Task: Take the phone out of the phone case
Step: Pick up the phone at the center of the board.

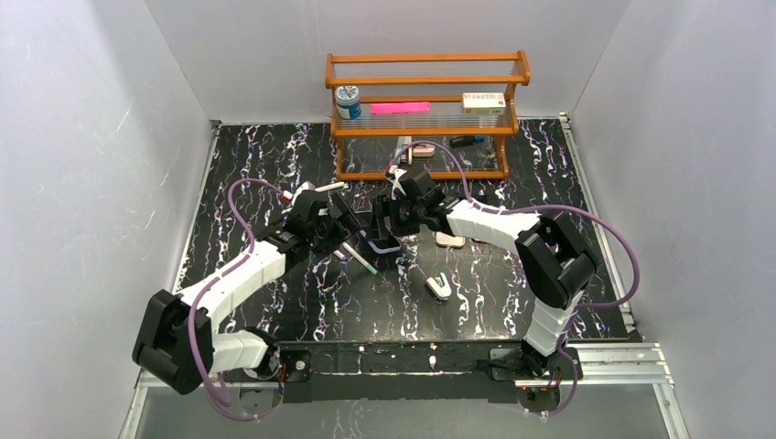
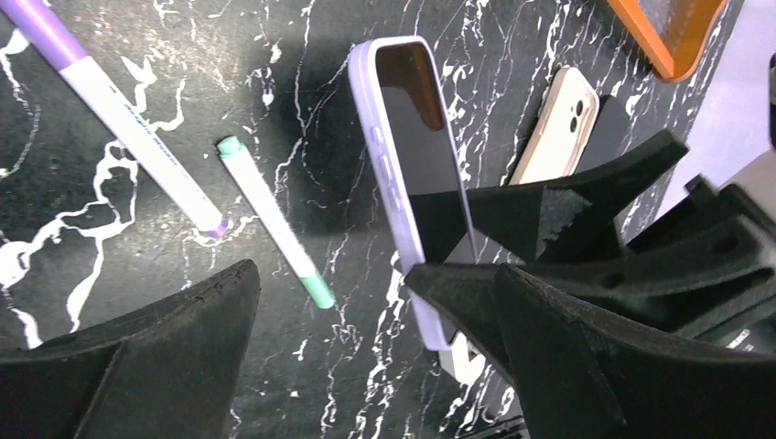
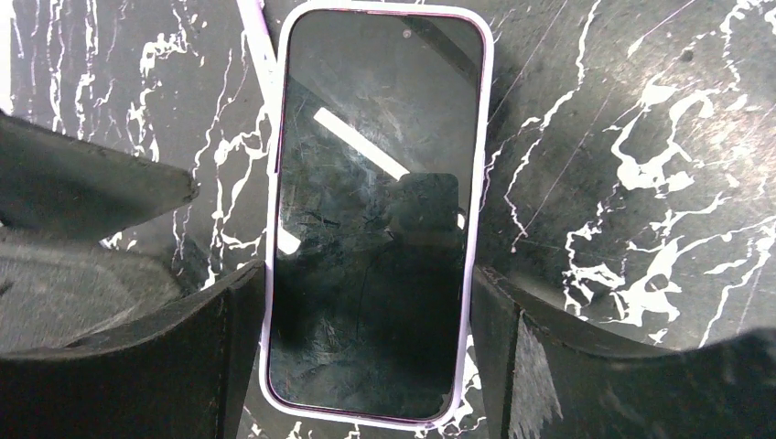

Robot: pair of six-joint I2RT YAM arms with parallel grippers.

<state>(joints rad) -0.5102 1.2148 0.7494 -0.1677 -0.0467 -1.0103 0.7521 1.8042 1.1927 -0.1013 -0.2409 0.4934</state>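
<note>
Clamping the phone (image 3: 371,229) by its two long edges, the right gripper (image 3: 366,283) holds it mid-table between the arms, with the lilac case (image 2: 389,183) on it. The phone's long axis runs across that gripper's fingers. Its front-camera end points away from the grip and its screen is turned toward the right wrist camera. The left gripper (image 2: 329,270) is spread wide and holds nothing. One finger (image 2: 458,293) is just beside the case's side at the gripped end; I cannot tell whether they touch. Two pens (image 2: 270,229) lie on the table (image 1: 274,165) left of the phone, and a beige phone (image 2: 558,123) lies to its right.
</note>
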